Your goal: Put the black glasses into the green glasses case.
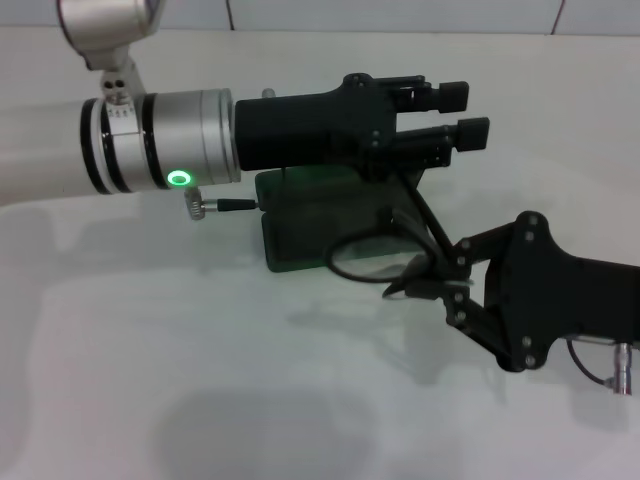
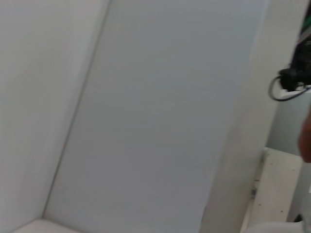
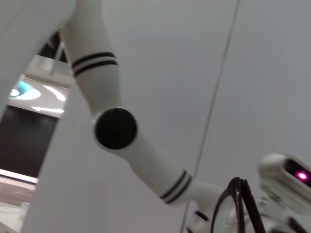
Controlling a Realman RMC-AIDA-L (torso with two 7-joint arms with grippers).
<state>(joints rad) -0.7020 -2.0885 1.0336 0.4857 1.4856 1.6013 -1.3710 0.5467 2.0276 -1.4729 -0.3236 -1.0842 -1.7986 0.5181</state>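
Head view, left gripper (image 1: pixel 478 113): it reaches across from the desk's left side, lying level above the green glasses case (image 1: pixel 320 228). Its jaws point toward the right edge, stand a little apart and hold nothing. My guess is that it is on the move, about to draw back to the left, away from the case.
Head view, right gripper (image 1: pixel 432 282): it comes in from the desk's right edge with its jaws closed on the black glasses (image 1: pixel 385 255), pinching the frame at its near side.
Head view, glasses: one lens overhangs the near right corner of the case and a temple arm slants up toward the left gripper. They seem lifted, held this way for lowering in.
Head view, case: it sits mid-desk, nearer the far edge, half hidden under the left arm. Whether the lid is up I cannot tell.
Head view, room: the desk (image 1: pixel 200 380) lies bare toward the near and left edges. Over the case it is tight, the left gripper hanging close above the temple arm.
Left wrist view: only pale wall panels and a distant dark cable, none of the task's things.
Right wrist view: the glasses' rim and temple (image 3: pixel 238 204) rise at the picture's edge, with the robot's white arm (image 3: pixel 116 126) behind. The jaws themselves are not visible.
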